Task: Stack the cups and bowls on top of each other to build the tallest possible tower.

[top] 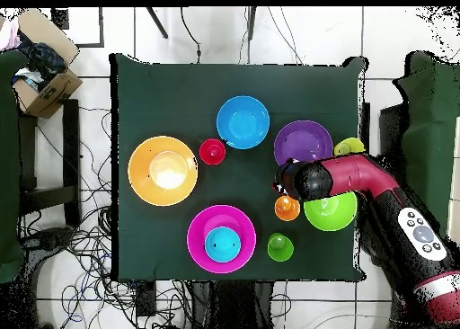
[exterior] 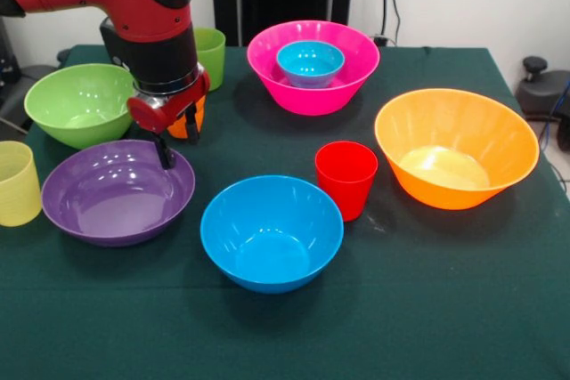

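The small blue bowl [exterior: 310, 62] is sitting inside the pink bowl [exterior: 313, 86] at the far middle of the table [exterior: 427, 309]; these two are forming the only stack. The orange bowl [exterior: 456, 148], large blue bowl [exterior: 271, 232], purple bowl [exterior: 118, 191] and lime bowl [exterior: 78, 104] are each standing apart, upright and holding nothing. The red cup [exterior: 346, 178] is standing upright between the large blue bowl and the orange bowl. The gripper [exterior: 178, 142] is hanging over the far rim of the purple bowl with its two dark fingers [exterior: 164, 152] spread apart and nothing held between them. The arm [exterior: 134, 6] is covering most of the orange cup [exterior: 184, 122], leaving a sliver showing behind the fingers, and is hiding part of the green cup [exterior: 210, 55]. The frame edge is cutting off the yellow cup [exterior: 18, 183] at the left. In the overhead view, the orange cup [top: 287, 208] is showing whole just beside the lime bowl [top: 329, 210], and the green cup [top: 279, 247] is standing clear near the pink bowl [top: 221, 238], but the arm is hiding the gripper's fingers and part of the yellow cup [top: 349, 146].
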`<state>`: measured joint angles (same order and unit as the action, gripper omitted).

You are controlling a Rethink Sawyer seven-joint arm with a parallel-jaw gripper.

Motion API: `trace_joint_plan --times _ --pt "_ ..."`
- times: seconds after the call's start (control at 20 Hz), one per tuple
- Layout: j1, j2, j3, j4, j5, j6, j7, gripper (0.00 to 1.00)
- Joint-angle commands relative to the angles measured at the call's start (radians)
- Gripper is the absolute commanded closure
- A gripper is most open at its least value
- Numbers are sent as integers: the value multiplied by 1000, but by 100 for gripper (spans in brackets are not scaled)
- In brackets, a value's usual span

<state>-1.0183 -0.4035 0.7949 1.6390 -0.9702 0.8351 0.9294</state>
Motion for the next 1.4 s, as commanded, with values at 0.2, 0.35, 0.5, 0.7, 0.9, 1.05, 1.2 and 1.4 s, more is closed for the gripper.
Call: trace_joint_plan --times 0.2,0.35,0.5,0.7,0.9,1.05,1.2,1.4 --pt "35 75 -19 -68 -90 -25 -313 0" --pt "35 81 -19 -76 -106 -48 -310 0" --pt "38 89 -19 -80 -108 -49 -310 0" --pt "40 113 -23 -104 -115 -65 -292 0" --pt "38 126 -27 -114 -132 -79 -306 0" --pt "41 122 -28 -116 -136 -75 -302 0" --pt "43 111 -25 -112 -133 -68 -304 0" --pt "30 96 -26 -102 -128 -61 -312 0"
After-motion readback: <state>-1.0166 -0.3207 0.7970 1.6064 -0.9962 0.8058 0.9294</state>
